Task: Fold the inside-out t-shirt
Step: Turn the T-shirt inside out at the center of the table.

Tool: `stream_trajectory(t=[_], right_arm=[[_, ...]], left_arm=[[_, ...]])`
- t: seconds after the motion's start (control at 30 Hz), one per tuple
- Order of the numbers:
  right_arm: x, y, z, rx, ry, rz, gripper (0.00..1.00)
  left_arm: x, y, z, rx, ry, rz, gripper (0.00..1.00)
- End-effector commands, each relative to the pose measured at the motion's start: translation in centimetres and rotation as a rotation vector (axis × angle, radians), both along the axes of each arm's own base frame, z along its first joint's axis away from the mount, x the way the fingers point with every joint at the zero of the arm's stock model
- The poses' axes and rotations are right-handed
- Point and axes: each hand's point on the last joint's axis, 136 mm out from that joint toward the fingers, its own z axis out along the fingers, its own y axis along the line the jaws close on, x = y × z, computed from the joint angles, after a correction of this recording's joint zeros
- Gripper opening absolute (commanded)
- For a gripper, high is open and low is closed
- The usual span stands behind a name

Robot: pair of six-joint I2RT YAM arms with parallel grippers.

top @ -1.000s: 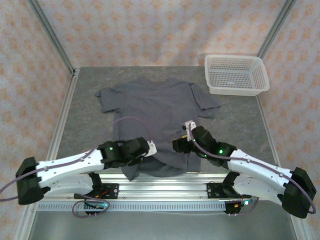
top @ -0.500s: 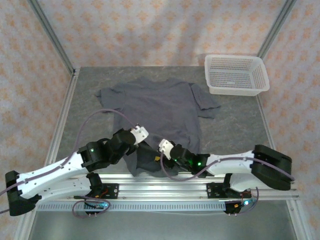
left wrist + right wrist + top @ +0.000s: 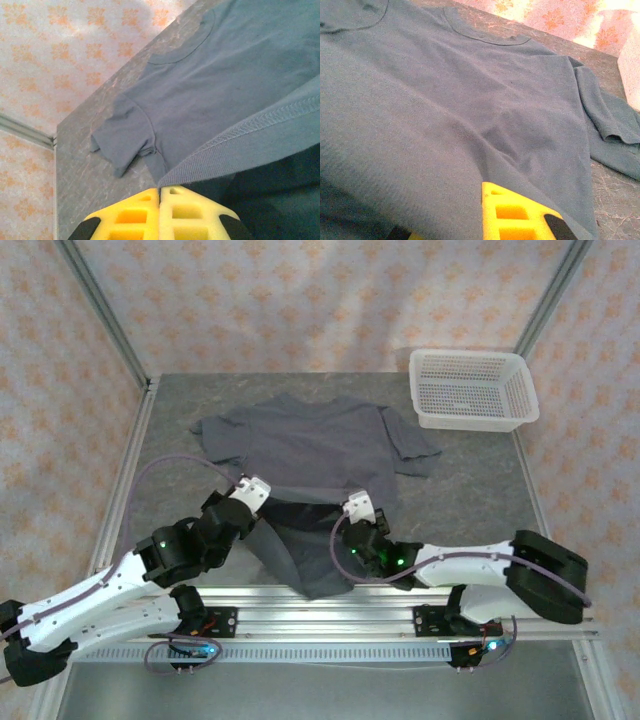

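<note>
The inside-out t-shirt [image 3: 310, 445] lies dark slate-grey on the table, collar at the far side and sleeves spread. Its near part is raised off the table and its hem is stretched between my two grippers. My left gripper [image 3: 252, 487] is shut on the hem's left end; in the left wrist view the yellow fingertips [image 3: 160, 190] pinch the stitched edge of the t-shirt [image 3: 225, 85]. My right gripper [image 3: 358, 506] is shut on the cloth farther right. In the right wrist view the t-shirt [image 3: 445, 100] drapes over one finger of the gripper [image 3: 482, 192]. Loose cloth sags below both toward the near edge.
A white mesh basket [image 3: 470, 390] stands at the table's far right corner, apart from the shirt's right sleeve. The grey table [image 3: 470, 490] shows bare on the right and left of the shirt. A metal rail [image 3: 320, 625] runs along the near edge.
The right gripper swung in to the shirt's near edge and shut on the cloth. The left gripper carried its hem end up and away from the near edge, to the left.
</note>
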Motion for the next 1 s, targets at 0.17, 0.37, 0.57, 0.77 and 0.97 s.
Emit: stream_trajectory(t=[0.17,0.37,0.57,0.77,0.97], right_arm=[[-0.9,2.2,5.7,0.196,0.055,0.217,0.0],[-0.7,2.4,8.1,0.246,0.043,0.239,0.0],[-1.7,2.7,9.5,0.296,0.038,0.302,0.0],[-1.6,1.1,10.4,0.297,0.008,0.249,0.0],[0.8,-6.1,7.3,0.236,0.018,-0.114,0.0]], left_arm=[[-2.3,-10.3,-5.8,-0.167,0.235,-0.435,0.48],[-1.1,-16.0,-6.7,-0.341,0.201,-0.546,0.87],[4.0,-15.2,-8.9,-0.218,0.102,-0.311,1.0],[6.8,-14.4,-8.5,-0.179,0.0,-0.172,0.45],[7.3,-9.9,-3.3,-0.365,0.036,-0.012,0.0]])
